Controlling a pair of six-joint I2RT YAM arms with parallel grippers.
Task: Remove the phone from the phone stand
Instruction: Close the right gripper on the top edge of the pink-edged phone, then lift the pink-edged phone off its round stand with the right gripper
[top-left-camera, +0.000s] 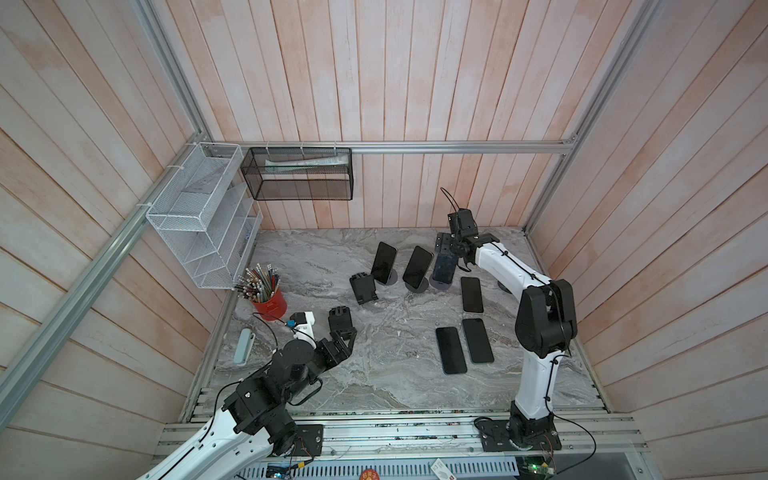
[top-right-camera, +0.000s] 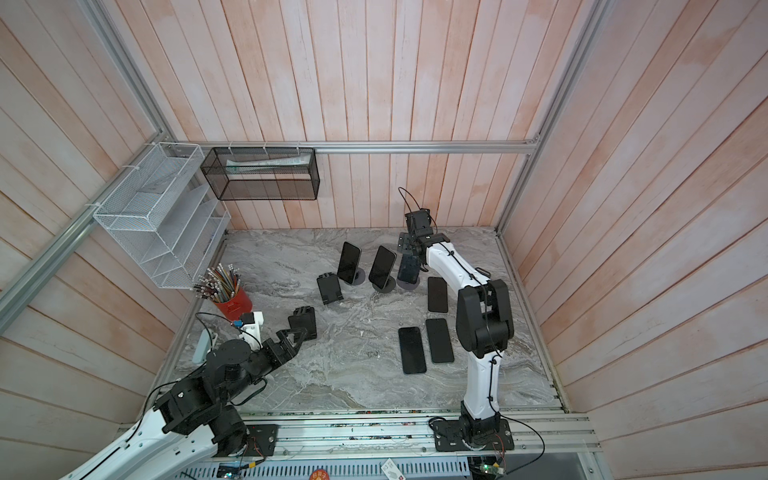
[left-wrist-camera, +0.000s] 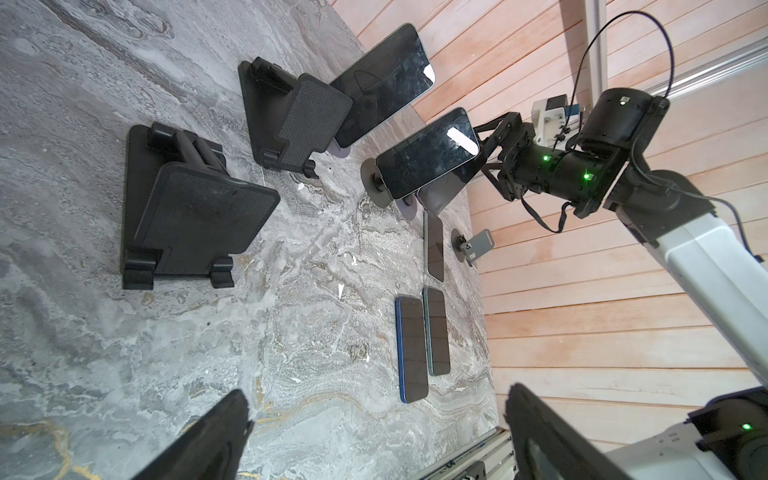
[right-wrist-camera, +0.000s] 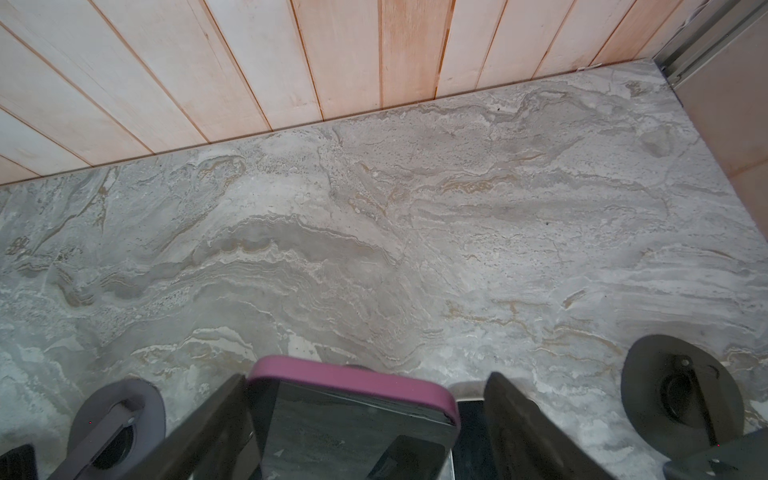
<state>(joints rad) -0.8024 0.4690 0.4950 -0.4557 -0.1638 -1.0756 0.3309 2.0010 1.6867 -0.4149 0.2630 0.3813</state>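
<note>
Because the right gripper (right-wrist-camera: 368, 380) sits over the top edge of the pink-rimmed phone (right-wrist-camera: 353, 419), the coming move turns on a straddle. The phone lies between the fingers (right-wrist-camera: 216, 424), which flank its narrow width. Its long axis rises, leaning back, from the phone stand (top-left-camera: 440, 284) toward the back right of the table (top-left-camera: 374, 374). The jaws stand wide and grip nothing: one finger is just beside a side edge, and a gap shows at the other. The left gripper (top-left-camera: 343, 328), likewise spread and empty, hovers well apart at the table's left, so the right arm is plainly nearer.
</note>
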